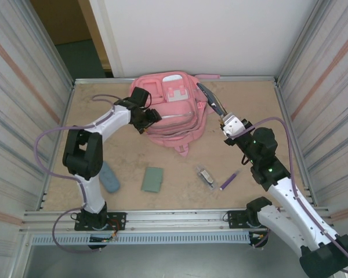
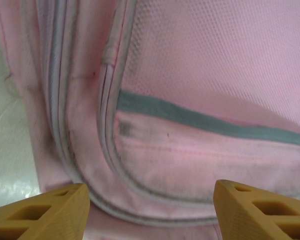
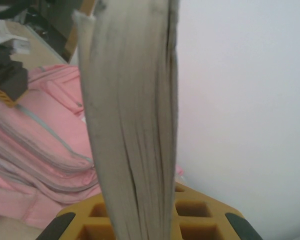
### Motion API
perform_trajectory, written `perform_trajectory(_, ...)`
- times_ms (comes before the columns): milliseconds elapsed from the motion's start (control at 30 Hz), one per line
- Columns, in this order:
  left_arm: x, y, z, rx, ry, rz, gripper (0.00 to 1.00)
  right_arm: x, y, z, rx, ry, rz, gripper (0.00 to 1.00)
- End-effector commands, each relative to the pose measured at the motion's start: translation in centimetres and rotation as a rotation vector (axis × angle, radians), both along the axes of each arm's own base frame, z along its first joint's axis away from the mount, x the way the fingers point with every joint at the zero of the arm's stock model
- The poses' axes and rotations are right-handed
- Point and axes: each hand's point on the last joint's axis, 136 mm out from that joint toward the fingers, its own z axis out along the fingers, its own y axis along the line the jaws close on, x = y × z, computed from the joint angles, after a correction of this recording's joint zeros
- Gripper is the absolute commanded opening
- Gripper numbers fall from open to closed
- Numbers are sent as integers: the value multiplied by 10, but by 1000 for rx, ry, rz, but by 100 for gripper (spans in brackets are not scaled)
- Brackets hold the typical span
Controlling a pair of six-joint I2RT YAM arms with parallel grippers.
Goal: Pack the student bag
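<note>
The right jaws are pinching a thin book (image 3: 132,125), its page edges rising beyond them, with the student bag (image 1: 177,124) lying just to their left. The left jaws are gaping wide, with bag fabric straight ahead of their tips. To my eye they should be gripping a zip lip and lifting, so the book is entering cleanly. A tan worktop (image 1: 267,116) is lying beneath, with ribbed panels (image 1: 23,87) flanking it and a white wall (image 1: 209,35) behind.

Item: student bag (image 2: 200,165), pink fabric. We list a mesh panel (image 2: 230,50), a grey band (image 2: 200,120) beneath it and curved zip seams (image 2: 107,165). Left gripper (image 2: 150,212): orange fingertips (image 2: 45,210) spread wide over the fabric.
</note>
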Motion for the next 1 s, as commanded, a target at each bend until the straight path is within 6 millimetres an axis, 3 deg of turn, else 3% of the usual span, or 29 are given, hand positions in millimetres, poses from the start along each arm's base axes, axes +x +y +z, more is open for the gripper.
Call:
perform_trajectory(0,11,-1,0,42,-35,26,65,-6,-2,0,25,8,4,6)
perform_trajectory(100,21,-4,-10,19,-38,50,60,-7,-3,0,25,7,3,7)
perform_trajectory(167,29,-10,-9,-4,-62,41,51,-8,-1,1,26,12,16,7)
perform_trajectory(267,34,-16,3,-26,-96,13,19,-11,5,-2,12,46,54,8)
perform_trajectory(367,30,-10,28,-18,-129,15,2,-22,15,-13,-57,110,136,10)
perform_trajectory(500,23,-9,68,-100,-165,17,0,-52,32,-28,-207,208,318,10)
perform_trajectory(700,23,-23,123,-288,-210,-1,0,-92,62,-23,-293,179,608,9)
perform_trajectory(833,9,-30,145,-435,-122,79,0,-95,85,-30,-349,113,702,5)
perform_trajectory(967,7,-38,181,-530,-156,96,0,-89,104,-39,-447,56,691,3)
